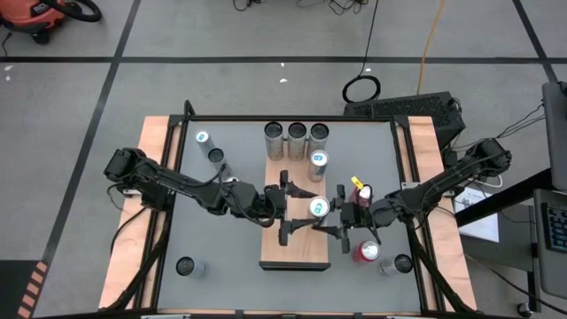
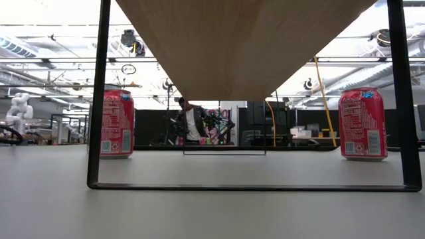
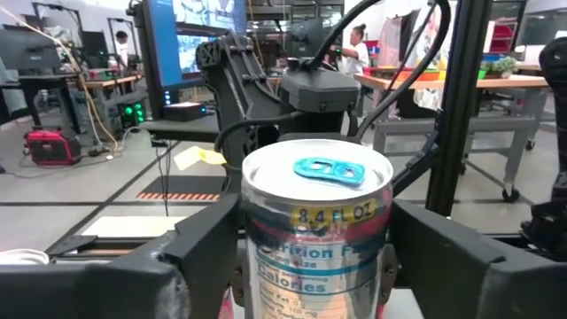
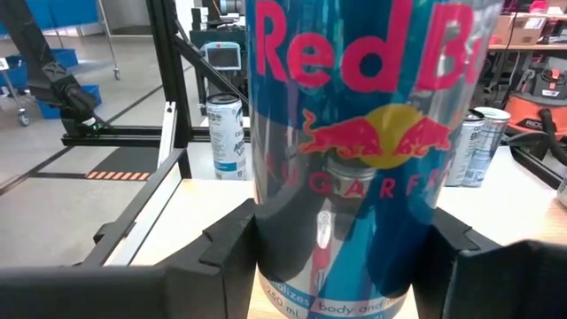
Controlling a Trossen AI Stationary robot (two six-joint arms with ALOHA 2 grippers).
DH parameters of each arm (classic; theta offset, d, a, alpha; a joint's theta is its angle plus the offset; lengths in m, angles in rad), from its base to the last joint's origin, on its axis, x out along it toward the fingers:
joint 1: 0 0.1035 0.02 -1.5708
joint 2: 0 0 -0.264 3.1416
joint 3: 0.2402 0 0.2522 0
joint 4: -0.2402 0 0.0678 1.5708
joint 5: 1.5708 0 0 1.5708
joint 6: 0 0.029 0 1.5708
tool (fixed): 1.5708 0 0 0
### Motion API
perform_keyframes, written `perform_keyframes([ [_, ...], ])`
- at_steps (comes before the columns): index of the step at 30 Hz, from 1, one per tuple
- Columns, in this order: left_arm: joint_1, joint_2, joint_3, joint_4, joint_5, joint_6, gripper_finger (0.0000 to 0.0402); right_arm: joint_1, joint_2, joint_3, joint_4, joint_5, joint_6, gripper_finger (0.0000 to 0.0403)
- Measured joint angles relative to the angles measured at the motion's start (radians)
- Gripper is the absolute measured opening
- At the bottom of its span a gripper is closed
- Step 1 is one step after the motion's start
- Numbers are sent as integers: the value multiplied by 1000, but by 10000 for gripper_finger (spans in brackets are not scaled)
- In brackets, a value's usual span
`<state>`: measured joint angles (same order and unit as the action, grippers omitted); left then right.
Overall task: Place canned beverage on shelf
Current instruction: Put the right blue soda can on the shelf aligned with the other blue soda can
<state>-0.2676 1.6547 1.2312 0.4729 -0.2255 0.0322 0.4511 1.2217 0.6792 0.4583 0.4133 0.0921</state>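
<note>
A silver-and-blue slim can with a blue tab (image 1: 319, 207) is held upright above the light wood-grain shelf (image 1: 295, 252), near its middle and toward its right edge. My left gripper (image 1: 304, 209) reaches it from the table's left and my right gripper (image 1: 336, 213) from the table's right. My right gripper holds the can and my left is still closing on it. The left wrist view shows the can's top and label (image 3: 317, 221). The right wrist view shows its printed front (image 4: 345, 151). Several more cans (image 1: 297, 137) stand upright at the shelf's far end. My left gripper is closing its two fingers around the can's side wall (image 3: 257, 266), below the rim, coming level from the table's left. The can is upright. My right gripper pinches the can's lower body (image 4: 270, 257) between its two fingers, coming level from the table's right. The can's base is in the air above the shelf.
The shelf is raised on a thin black frame (image 2: 99, 133). Loose cans stand on the grey tabletop: a red one (image 1: 366, 252) and a dark one (image 1: 403, 263) at near right, one (image 1: 186, 266) at near left, two (image 1: 209, 147) at far left.
</note>
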Motion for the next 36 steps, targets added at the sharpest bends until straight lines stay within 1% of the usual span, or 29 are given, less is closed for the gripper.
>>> perform_keyframes([
  [6, 0, -1, 0, -10, 12, 3, 220, 0, 0, 0, 0, -1, 2, 178],
  [9, 0, -1, 0, -10, 12, 3, 208, 0, 0, 0, 0, 0, 2, 178],
  [13, 0, -1, 0, -14, 12, 3, 205, 0, 0, 0, -1, 1, 2, 179],
  [16, 0, -7, 0, -34, 13, 0, 204, 0, 0, 0, -8, 0, 10, 186],
  [28, -1, -19, -1, -114, 16, 0, 202, 0, -2, 2, -84, 3, 78, 274],
  [32, -3, -20, -1, -159, 15, 0, 202, 9, -2, 2, -147, 2, 96, 288],
  [36, -3, -56, -1, -228, 10, 8, 202, 29, -29, 2, -241, 2, 151, 289],
])
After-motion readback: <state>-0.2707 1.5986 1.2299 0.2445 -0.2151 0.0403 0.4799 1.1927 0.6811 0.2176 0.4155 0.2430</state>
